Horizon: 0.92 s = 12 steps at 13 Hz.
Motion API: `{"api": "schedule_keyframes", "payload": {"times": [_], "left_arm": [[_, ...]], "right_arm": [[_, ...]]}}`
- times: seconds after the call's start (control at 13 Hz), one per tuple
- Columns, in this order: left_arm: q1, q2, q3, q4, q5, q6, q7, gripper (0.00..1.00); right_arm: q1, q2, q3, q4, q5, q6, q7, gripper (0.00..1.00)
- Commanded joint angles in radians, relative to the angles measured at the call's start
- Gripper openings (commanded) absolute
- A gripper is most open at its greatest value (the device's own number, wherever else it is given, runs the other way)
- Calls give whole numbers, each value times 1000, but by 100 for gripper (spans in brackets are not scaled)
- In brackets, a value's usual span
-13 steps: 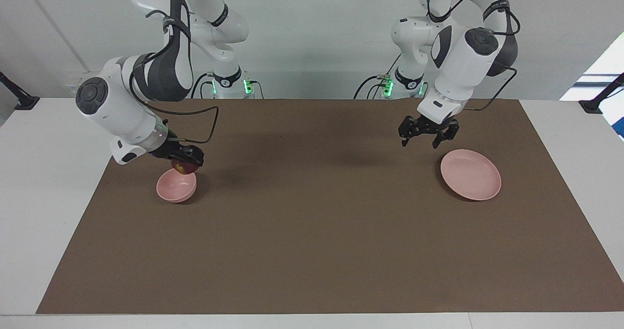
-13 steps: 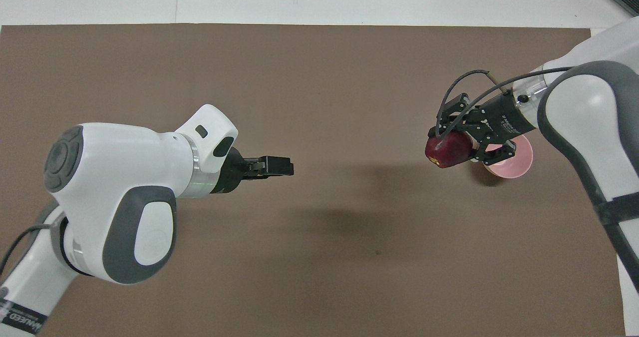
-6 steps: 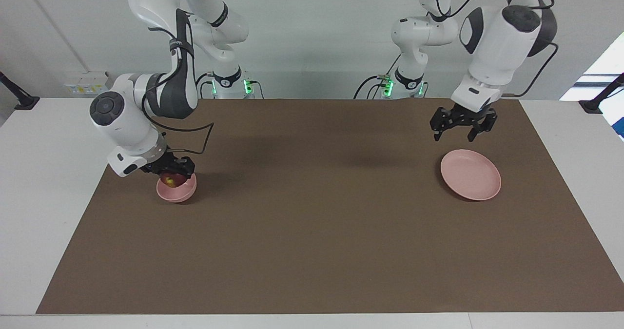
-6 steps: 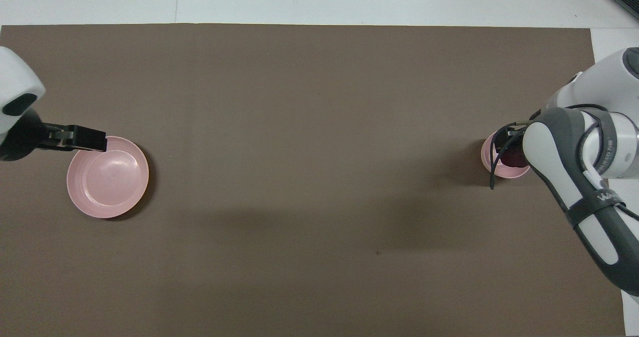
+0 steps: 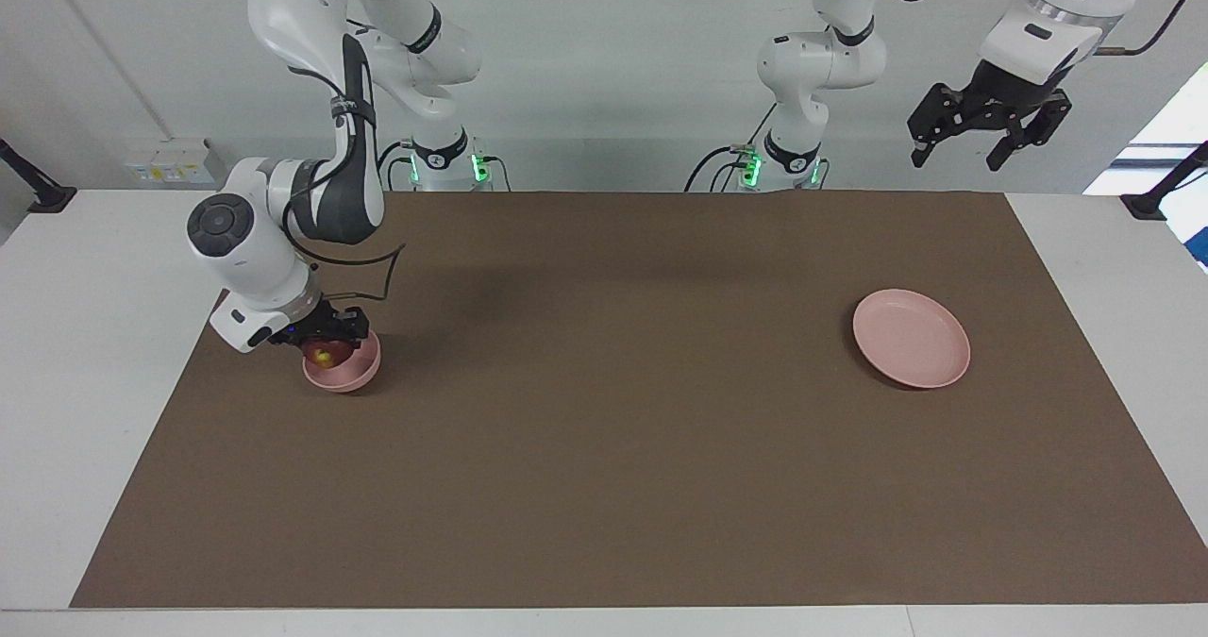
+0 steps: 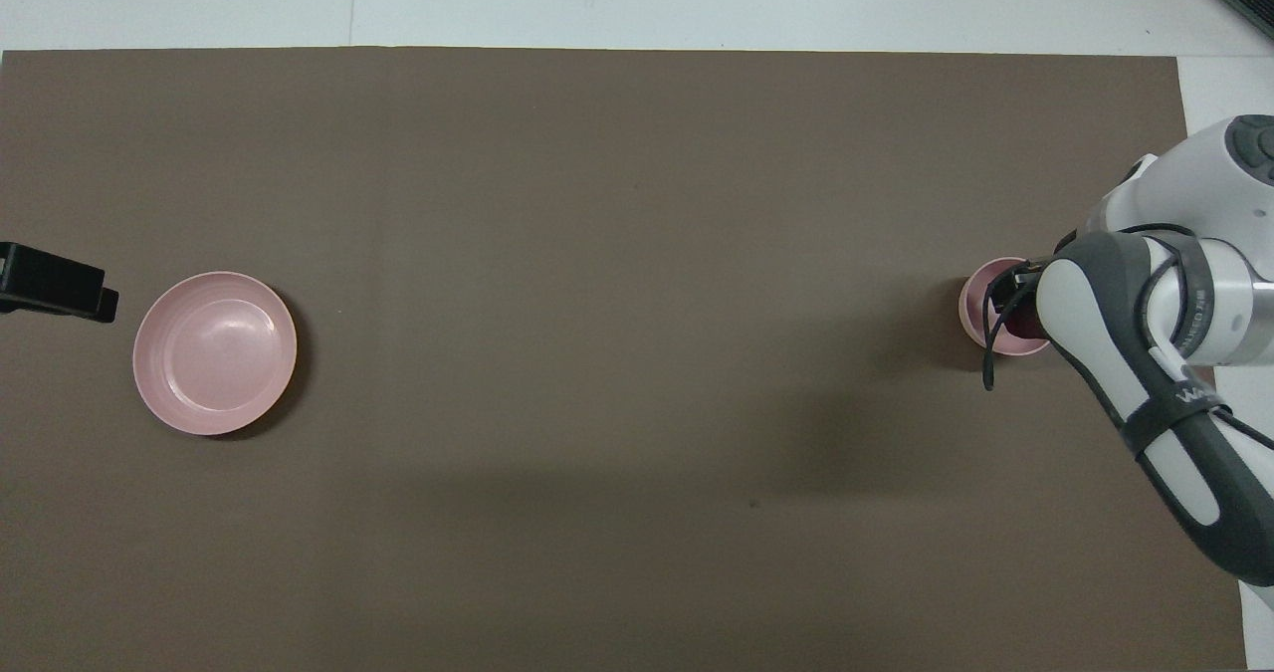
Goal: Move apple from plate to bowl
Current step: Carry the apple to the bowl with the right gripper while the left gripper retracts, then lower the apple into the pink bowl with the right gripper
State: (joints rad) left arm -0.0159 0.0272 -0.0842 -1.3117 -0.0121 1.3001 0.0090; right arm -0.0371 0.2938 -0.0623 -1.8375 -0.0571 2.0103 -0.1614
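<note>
In the facing view, starting at the right arm's end of the table, the right gripper (image 5: 326,346) was down in the bowl (image 5: 343,372), its fingers clamped on the apple (image 5: 324,356). The apple sat low inside the bowl, a yellowish spot showing, though whether it rested on the bottom could not be told. In the overhead view the same arm covered most of the bowl (image 6: 973,306), and only a dark sliver of the apple (image 6: 1017,325) showed at the rim.

The middle of the brown mat (image 5: 604,448) carried nothing.

Toward the left arm's end, the plate (image 5: 911,338) lay flat with nothing on it. The left gripper (image 5: 986,132) hung high above that end of the mat, well apart from the plate, fingers spread and holding nothing; that arm was still moving away.

As a judgement, the task was nearly done: the apple was off the plate and already within the bowl. What was left was for the right gripper to let go and lift clear without tipping the bowl or dragging the apple back out.

Counted: one apple, one bowl, one plate, one mat, two arms with one gripper each.
</note>
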Motion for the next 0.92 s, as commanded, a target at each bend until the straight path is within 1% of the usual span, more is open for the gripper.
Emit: {"api": "schedule_keyframes", "payload": {"times": [0.0, 0.08, 0.15, 0.31, 0.85], "left_arm": [[16, 27, 0, 55, -3, -47, 26, 100], [17, 20, 0, 52, -3, -45, 28, 100], [22, -8, 1, 25, -3, -41, 31, 100], [27, -61, 6, -59, -18, -21, 31, 100], [37, -66, 6, -70, -25, -12, 19, 100]], "right_arm": [[-12, 14, 10, -6, -12, 33, -7, 0], [-10, 15, 10, -6, -13, 33, -1, 0], [-10, 16, 10, -6, -12, 33, 0, 0], [-10, 16, 10, -9, -10, 33, -1, 0], [-6, 21, 10, -11, 5, 35, 10, 0]]}}
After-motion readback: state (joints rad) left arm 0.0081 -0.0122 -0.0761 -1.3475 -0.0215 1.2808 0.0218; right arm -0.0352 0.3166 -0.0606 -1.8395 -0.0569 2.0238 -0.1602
